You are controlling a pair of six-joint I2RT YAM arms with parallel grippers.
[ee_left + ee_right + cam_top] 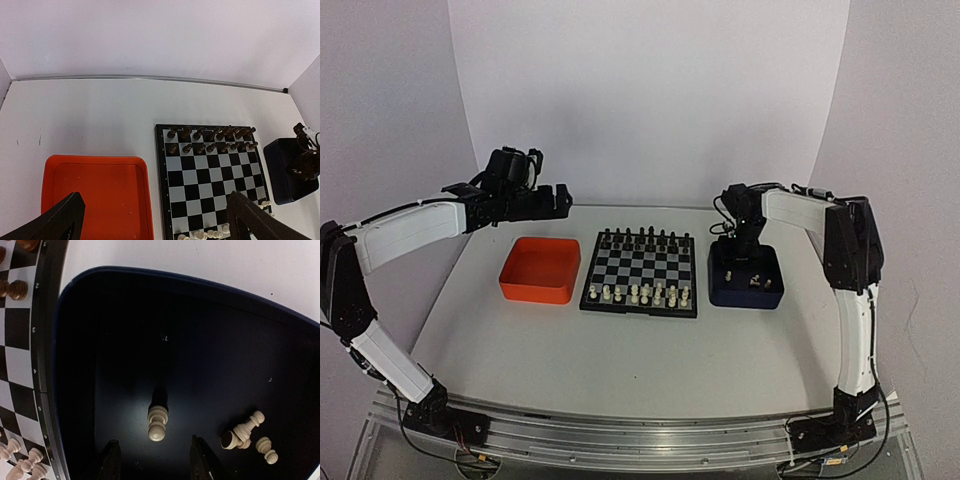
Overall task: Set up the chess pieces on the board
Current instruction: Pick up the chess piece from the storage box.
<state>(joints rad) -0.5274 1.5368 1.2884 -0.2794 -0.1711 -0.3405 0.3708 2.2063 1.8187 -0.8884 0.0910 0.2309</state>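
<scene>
While the right gripper (155, 446) has empty, parted jaws, a white pawn (157, 423) sits just beyond (in the blue tray (200, 315)).

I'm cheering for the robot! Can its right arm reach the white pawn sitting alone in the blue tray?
Probably yes: the right fingers are apart just by the pawn, and nothing in the blue tray blocks them.

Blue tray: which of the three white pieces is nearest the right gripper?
The lone pawn, lined up with the gap of the right gripper. The other two, a taller toppled piece and a small pawn, lie together off to the side.
</scene>
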